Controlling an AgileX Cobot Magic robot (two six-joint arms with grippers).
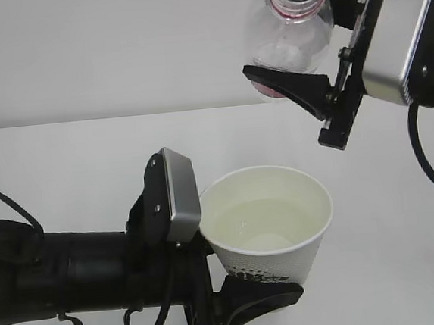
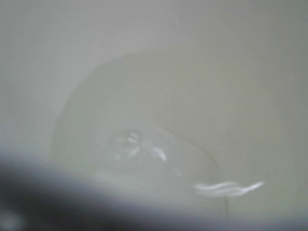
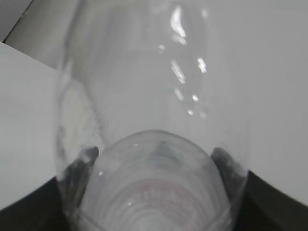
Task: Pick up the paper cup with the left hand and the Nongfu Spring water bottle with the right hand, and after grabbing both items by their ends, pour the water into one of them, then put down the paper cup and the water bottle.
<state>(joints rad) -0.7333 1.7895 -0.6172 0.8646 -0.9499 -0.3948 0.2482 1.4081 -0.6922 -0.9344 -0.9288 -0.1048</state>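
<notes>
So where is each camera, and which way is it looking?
Exterior view: sits in front, looking down at a slant at the white table; shows the left hand holding the paper cup and the right hand holding the Nongfu Spring water bottle.
Left wrist view: on the left arm, looking right into the cup at the water; only a dark blur along the bottom edge.
Right wrist view: on the right arm, looking along the bottle; both fingers show.
Shared: the exterior and left wrist views both show water in the cup.

Cream inside of the paper cup [image 2: 202, 72] — water [image 2: 144, 149] at bottom
</notes>
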